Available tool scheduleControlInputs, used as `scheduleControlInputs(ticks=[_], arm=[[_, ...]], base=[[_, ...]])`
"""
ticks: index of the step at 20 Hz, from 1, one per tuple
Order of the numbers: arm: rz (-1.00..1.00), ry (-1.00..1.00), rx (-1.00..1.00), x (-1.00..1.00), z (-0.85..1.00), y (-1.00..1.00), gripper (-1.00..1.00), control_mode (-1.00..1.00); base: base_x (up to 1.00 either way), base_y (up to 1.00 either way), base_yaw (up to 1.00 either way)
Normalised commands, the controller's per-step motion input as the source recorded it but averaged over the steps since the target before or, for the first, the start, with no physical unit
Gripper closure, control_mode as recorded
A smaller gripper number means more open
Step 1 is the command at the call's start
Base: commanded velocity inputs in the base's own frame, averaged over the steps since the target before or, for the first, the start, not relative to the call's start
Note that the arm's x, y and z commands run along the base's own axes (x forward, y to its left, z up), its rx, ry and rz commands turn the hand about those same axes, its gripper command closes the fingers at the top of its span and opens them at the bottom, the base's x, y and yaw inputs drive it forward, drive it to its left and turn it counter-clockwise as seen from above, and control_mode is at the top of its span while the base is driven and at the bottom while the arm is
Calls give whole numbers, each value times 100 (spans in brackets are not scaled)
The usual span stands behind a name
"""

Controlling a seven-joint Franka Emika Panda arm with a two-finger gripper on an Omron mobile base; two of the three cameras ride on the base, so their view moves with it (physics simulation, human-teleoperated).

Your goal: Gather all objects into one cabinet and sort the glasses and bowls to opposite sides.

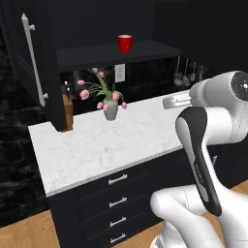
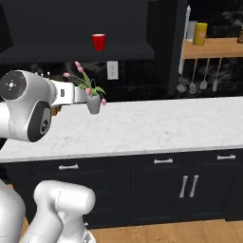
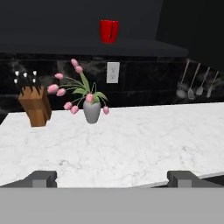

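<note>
One of the glasses, a small red cup (image 1: pixel 125 43) (image 2: pixel 98 42) (image 3: pixel 109 31), stands upright on the dark shelf of the black upper cabinet (image 1: pixel 116 54) (image 2: pixel 76 51). The cabinet's tall door (image 1: pixel 26 63), with its long silver bar handle, is swung open to the left. My gripper (image 3: pixel 113 178) is open with nothing between its fingers. It hovers in front of the counter, at about the shelf's height, and faces the cup and the back wall. The bowls are out of view.
A grey vase of pink tulips (image 1: pixel 110 109) (image 3: pixel 91 112) and a wooden knife block (image 3: pixel 36 108) stand at the back of the white marble counter (image 1: pixel 111 140). Utensils (image 2: pixel 194 83) hang on the right wall. Black drawers (image 1: pixel 117 201) lie below.
</note>
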Motion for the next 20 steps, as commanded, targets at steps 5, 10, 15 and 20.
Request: scheduleControlInputs(ticks=[5, 10, 15, 20], arm=[[0, 0, 0, 0, 0, 0, -100, 100], [0, 0, 0, 0, 0, 0, -100, 100], [0, 0, 0, 0, 0, 0, -100, 100], [-2, -1, 0, 14, 0, 0, -100, -100]], base=[[28, 0, -4], [42, 0, -6], [50, 0, -6], [19, 0, -3]])
